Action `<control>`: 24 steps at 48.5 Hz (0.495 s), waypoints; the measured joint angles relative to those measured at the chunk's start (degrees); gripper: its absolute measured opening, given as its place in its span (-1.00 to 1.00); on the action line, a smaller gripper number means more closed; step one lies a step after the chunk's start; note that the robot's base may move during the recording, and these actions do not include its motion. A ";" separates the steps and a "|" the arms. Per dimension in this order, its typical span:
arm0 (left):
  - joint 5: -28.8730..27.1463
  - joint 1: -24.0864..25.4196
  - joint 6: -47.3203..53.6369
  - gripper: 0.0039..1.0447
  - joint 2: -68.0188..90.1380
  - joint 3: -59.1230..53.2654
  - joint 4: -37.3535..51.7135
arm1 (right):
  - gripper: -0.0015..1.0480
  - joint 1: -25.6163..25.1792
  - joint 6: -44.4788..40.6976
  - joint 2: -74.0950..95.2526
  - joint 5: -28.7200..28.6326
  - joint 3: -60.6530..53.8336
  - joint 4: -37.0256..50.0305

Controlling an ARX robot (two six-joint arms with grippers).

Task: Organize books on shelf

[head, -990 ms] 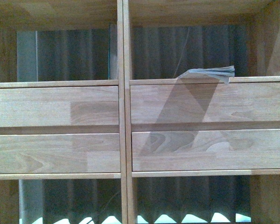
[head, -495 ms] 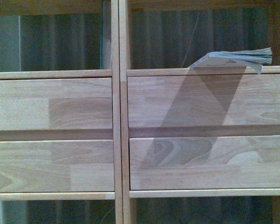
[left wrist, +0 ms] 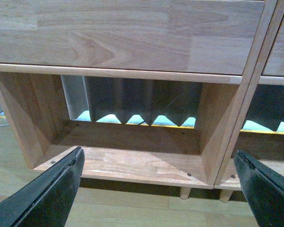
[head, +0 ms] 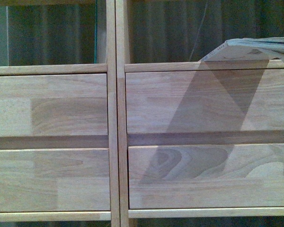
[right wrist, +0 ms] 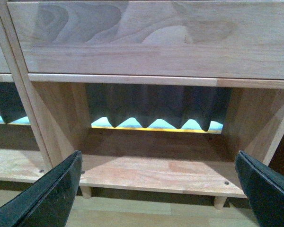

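The light-wood shelf [head: 116, 118] fills the front view, with four drawer fronts across the middle. A thin white paperback [head: 255, 49] lies flat on the ledge of the upper right compartment, its corner sticking out over the drawer. A thin dark teal edge [head: 95, 30] stands against the divider in the upper left compartment. My left gripper [left wrist: 158, 189] is open and empty in front of the bottom left compartment [left wrist: 128, 146]. My right gripper [right wrist: 158, 189] is open and empty in front of the bottom right compartment [right wrist: 156, 156]. Neither arm shows in the front view.
Dark pleated curtain [head: 165, 28] hangs behind the open-backed shelf. Short peg legs [left wrist: 184, 192] lift the shelf off a pale wood floor [left wrist: 132, 210]. Both bottom compartments hold nothing.
The front view has closed in on the shelf and shifted: the drawers look larger, and the paperback has slid toward the upper right edge of the picture.
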 joint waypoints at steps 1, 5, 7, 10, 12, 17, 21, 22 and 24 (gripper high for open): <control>0.00 0.00 0.00 0.86 0.00 0.00 0.00 | 0.86 0.00 0.00 0.00 0.00 0.00 0.00; 0.02 0.00 0.00 0.86 0.00 0.00 0.00 | 0.86 0.00 0.00 0.00 -0.02 0.00 0.00; 0.00 0.00 0.00 0.86 0.00 0.00 0.00 | 0.86 0.00 0.00 0.00 -0.02 0.00 0.00; -0.02 0.00 0.00 0.86 0.00 0.00 0.00 | 0.86 0.00 0.00 0.00 0.00 0.00 0.00; 0.02 0.00 0.00 0.86 0.00 0.00 0.00 | 0.86 0.00 -0.02 0.00 0.00 0.00 0.00; 0.00 0.00 0.00 0.86 0.00 0.00 0.00 | 0.86 0.00 0.00 0.00 -0.02 0.00 0.00; 0.02 0.00 0.00 0.86 0.00 0.00 0.00 | 0.86 0.00 0.02 0.00 0.00 0.00 0.00; 0.00 0.00 0.00 0.86 0.00 0.00 0.00 | 0.86 0.00 -0.02 0.00 0.00 0.00 0.00; 0.00 0.00 0.00 0.86 0.00 0.00 0.00 | 0.86 0.00 0.00 0.00 0.00 0.00 0.00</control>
